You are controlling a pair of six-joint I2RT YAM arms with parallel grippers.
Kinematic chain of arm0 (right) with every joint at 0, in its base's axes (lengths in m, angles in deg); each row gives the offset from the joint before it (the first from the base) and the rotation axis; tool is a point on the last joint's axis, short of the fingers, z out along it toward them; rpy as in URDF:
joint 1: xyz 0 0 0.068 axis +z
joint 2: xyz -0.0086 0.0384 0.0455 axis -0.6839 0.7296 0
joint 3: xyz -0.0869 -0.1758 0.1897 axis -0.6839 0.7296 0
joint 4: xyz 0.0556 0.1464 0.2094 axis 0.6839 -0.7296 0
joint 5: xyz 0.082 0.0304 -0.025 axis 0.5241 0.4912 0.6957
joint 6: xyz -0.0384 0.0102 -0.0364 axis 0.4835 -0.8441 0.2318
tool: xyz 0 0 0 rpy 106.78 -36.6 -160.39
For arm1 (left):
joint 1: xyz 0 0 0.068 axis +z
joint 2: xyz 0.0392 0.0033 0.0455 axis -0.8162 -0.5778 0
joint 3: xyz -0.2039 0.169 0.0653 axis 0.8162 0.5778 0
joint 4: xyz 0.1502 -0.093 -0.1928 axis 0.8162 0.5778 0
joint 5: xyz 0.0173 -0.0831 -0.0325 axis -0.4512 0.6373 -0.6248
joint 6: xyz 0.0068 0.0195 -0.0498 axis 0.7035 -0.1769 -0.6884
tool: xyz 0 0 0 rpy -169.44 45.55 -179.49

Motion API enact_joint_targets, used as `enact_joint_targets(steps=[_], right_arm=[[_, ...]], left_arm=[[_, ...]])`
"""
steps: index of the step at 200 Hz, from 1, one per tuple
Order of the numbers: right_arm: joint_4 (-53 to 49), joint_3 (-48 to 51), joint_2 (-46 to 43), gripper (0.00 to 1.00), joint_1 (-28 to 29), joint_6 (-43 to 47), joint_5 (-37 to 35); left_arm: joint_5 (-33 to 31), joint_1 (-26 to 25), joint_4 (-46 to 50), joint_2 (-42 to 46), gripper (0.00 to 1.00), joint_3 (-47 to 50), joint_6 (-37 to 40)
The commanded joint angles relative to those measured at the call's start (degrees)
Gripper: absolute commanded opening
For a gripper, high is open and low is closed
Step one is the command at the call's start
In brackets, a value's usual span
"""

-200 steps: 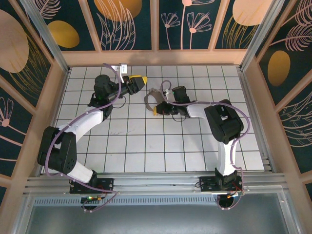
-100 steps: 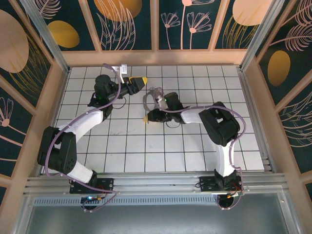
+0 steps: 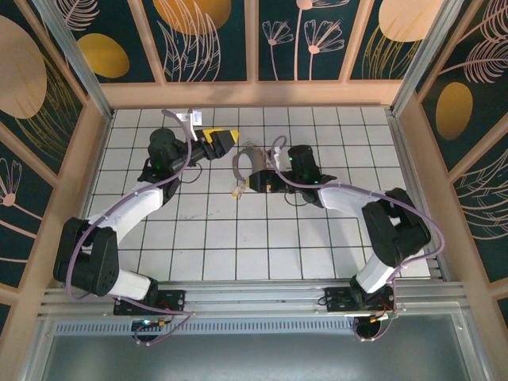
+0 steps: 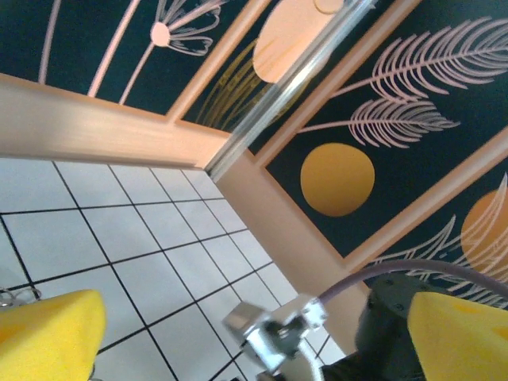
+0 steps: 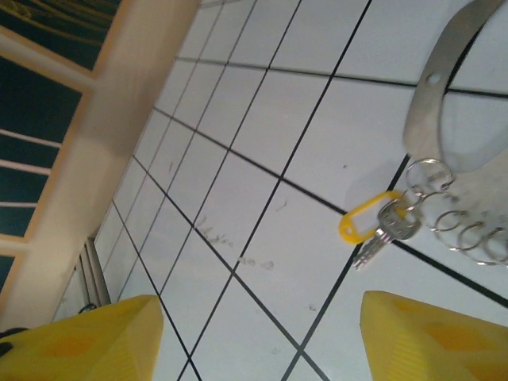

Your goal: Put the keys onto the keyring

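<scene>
The key [image 3: 236, 190] lies on the surface [image 3: 317, 238] touching the keyring [image 3: 248, 158] at its near-left edge, long axis running near to far. The right end effector [image 3: 259, 182], released and empty, sits just right of it. The left end effector [image 3: 222, 137], also released, is farther off.

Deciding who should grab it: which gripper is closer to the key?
Right. The right gripper sits open just to the right of the key. The left gripper is farther away, toward the back left, also open.
</scene>
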Motion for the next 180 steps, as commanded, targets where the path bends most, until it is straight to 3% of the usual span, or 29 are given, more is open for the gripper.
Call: enact_joint_targets(steps=[1, 35, 74, 94, 141, 180], right_arm=[[-2.1, 1.8, -5.7, 0.74, -3.5, 1.8, -3.6], [-5.2, 1.9, -12.8, 0.78, -8.7, 4.3, -14.2], [-1.5, 4.7, -18.4, 0.85, -15.9, 3.1, -25.2], [3.3, 8.4, -21.1, 0.96, -18.6, 2.4, -31.0], [5.9, 12.9, -25.4, 0.99, -21.7, 16.3, -44.6], [13.4, 20.1, -25.8, 0.99, -27.8, 17.9, -48.4]], left_arm=[[-7.1, 0.3, 2.6, 4.2, 0.99, 1.4, 4.8], [-25.0, 0.3, 5.7, 11.1, 0.99, 6.4, 11.2], [-45.1, 0.3, -11.2, 20.7, 0.99, 23.0, 23.6], [-53.5, 0.5, -14.6, 22.9, 0.99, 28.6, 31.4], [-61.9, 3.0, -20.5, 24.6, 0.99, 39.2, 37.4], [-63.4, 5.3, -25.9, 18.8, 0.99, 42.4, 38.2]])
